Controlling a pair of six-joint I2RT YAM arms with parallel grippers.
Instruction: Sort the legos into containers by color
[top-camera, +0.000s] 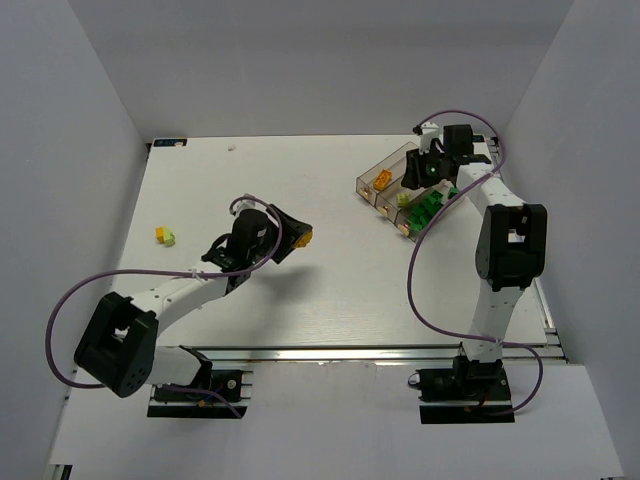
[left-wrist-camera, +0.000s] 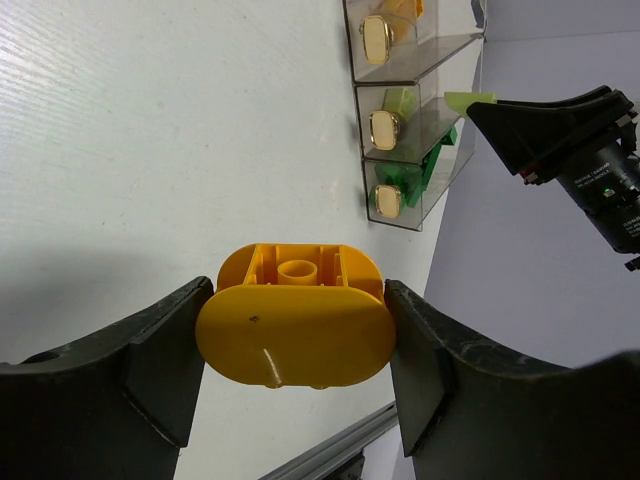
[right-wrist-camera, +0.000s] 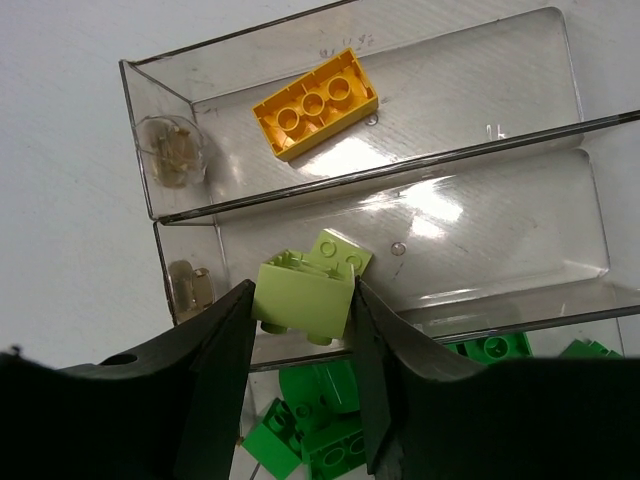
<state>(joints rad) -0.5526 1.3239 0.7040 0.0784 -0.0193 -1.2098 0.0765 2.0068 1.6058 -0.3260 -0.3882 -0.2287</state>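
My left gripper (left-wrist-camera: 296, 345) is shut on an orange-yellow rounded brick (left-wrist-camera: 295, 320), held above the table's middle (top-camera: 300, 238). My right gripper (right-wrist-camera: 300, 315) is shut on a pale lime brick (right-wrist-camera: 302, 295), held over the middle bin (right-wrist-camera: 480, 215) of three joined clear bins (top-camera: 395, 185). A flat pale lime brick (right-wrist-camera: 340, 252) lies in that middle bin. The far bin holds an orange-yellow brick (right-wrist-camera: 314, 103). The near bin holds several dark green bricks (right-wrist-camera: 320, 420). An orange-yellow and a pale lime brick (top-camera: 165, 236) lie together on the table at the left.
The white table (top-camera: 300, 300) is boxed by white walls on the left, back and right. Purple cables loop from both arms. A metal rail (top-camera: 330, 352) runs along the near edge.
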